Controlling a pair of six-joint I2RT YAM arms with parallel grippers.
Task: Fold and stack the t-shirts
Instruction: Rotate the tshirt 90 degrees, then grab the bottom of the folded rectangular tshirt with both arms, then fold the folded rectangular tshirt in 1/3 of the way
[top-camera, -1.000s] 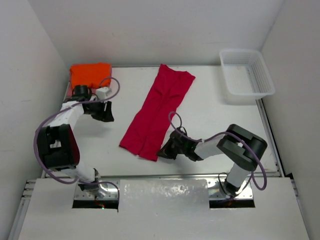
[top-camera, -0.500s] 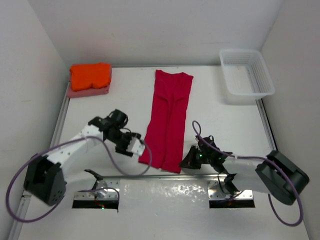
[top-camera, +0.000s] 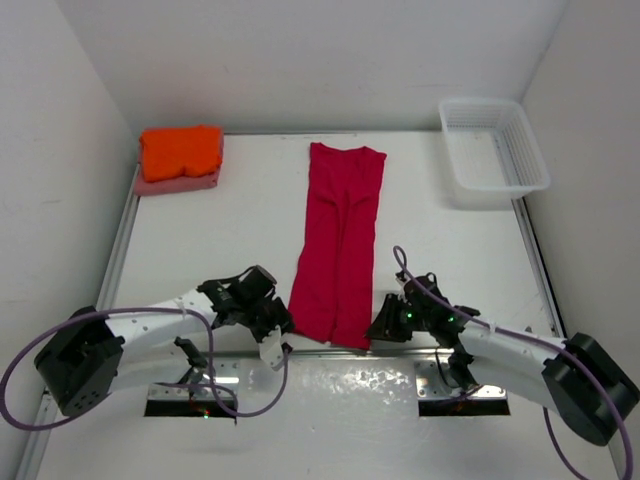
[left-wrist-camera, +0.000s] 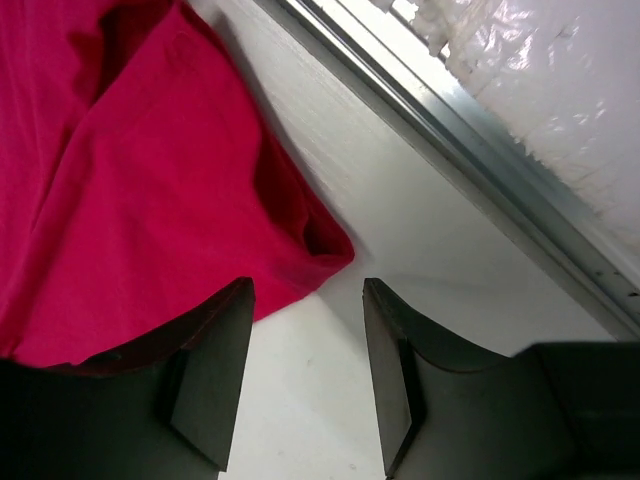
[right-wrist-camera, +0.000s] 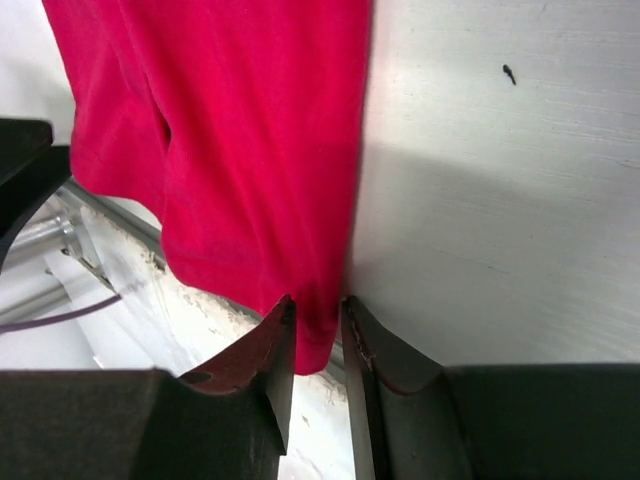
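Left gripper (left-wrist-camera: 305, 300): jaws parted, bare table (top-camera: 250, 220) between them, nothing grasped. It sits at lower centre-left of the overhead view. A corner of the crimson t-shirt (top-camera: 340, 240) lies just beyond its fingertips.

Right gripper (right-wrist-camera: 315, 305): jaws narrowly parted at lower centre-right of the overhead view. The shirt's other near corner sits in the gap. It is not pinched.

The crimson shirt lies as a long narrow strip down the middle of the table, its near hem at the metal rail (left-wrist-camera: 450, 150).

Upper left: the orange t-shirt (top-camera: 180, 150), folded, rests on the pink t-shirt (top-camera: 178, 183).

Upper right: white mesh basket (top-camera: 540, 160).
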